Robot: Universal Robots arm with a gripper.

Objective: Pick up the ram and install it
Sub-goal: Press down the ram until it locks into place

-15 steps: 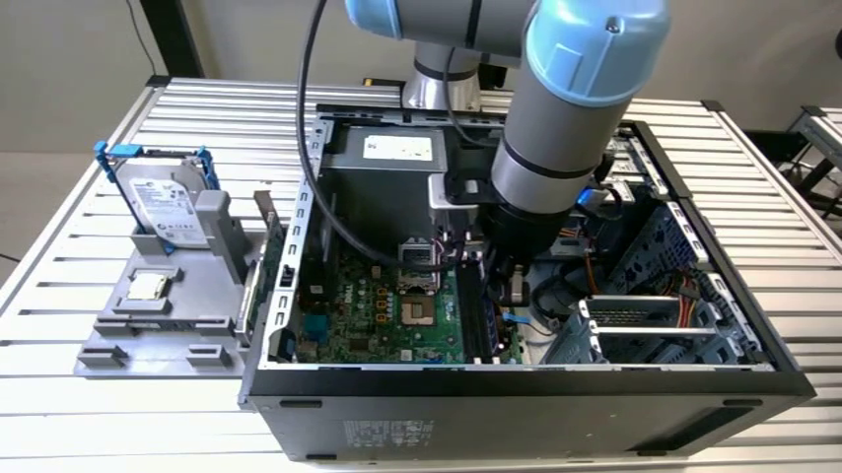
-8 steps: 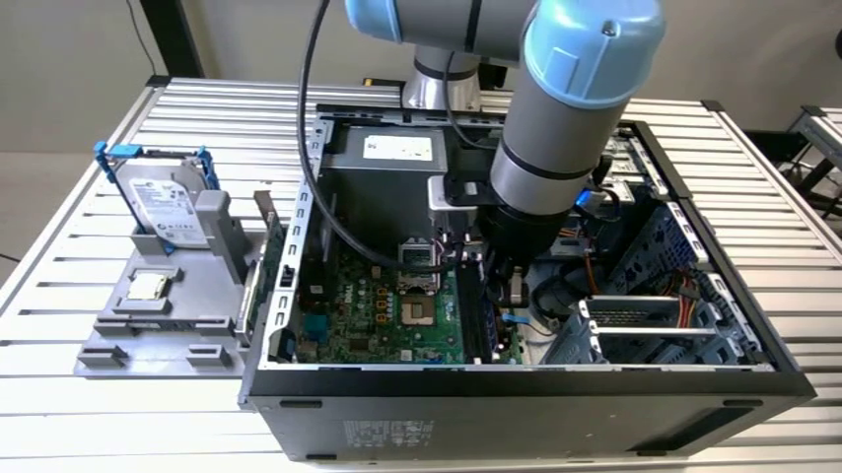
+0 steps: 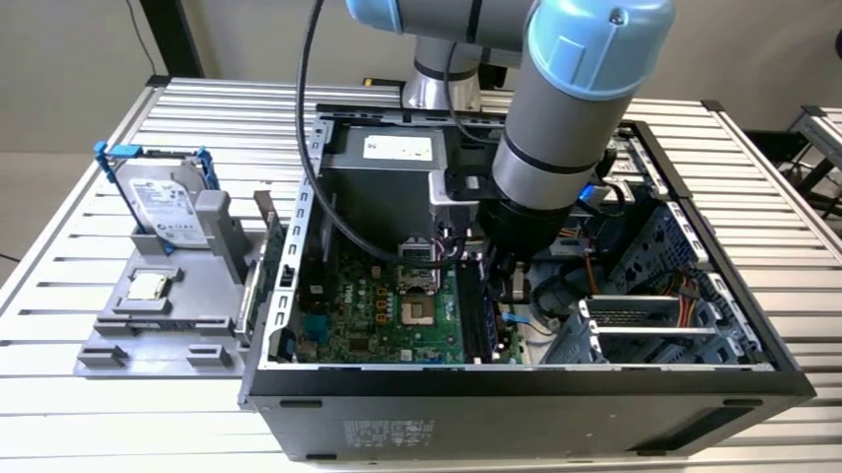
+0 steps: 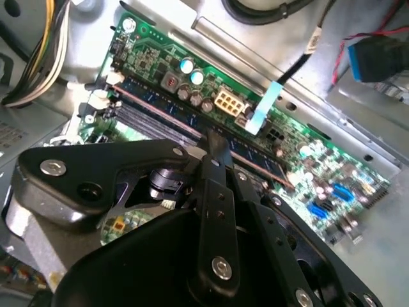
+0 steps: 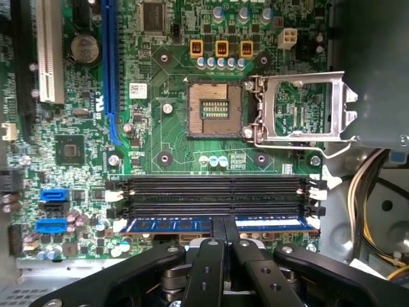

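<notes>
The ram [image 5: 166, 224] is a long dark blue stick with black chips. It stands on edge in the outermost of the black memory slots [image 5: 211, 192], between white end clips. My gripper [image 5: 223, 222] is shut on the ram's middle, its two black fingers pinching the upper edge. In the second wrist view the ram [image 4: 156, 102] runs along the slot row on the green motherboard, with my gripper [image 4: 214, 144] clamped on it. In the exterior view my gripper [image 3: 506, 286] reaches down inside the open computer case, over the motherboard's [image 3: 382, 315] right side.
The CPU socket [image 5: 214, 109] lies open beside its raised metal frame [image 5: 300, 105]. Yellow cables [image 5: 370, 185] and the case wall [image 3: 526, 379] crowd the slots. Outside the case, a silver hard drive [image 3: 165, 202] and a small square chip [image 3: 145, 286] rest on a grey holder.
</notes>
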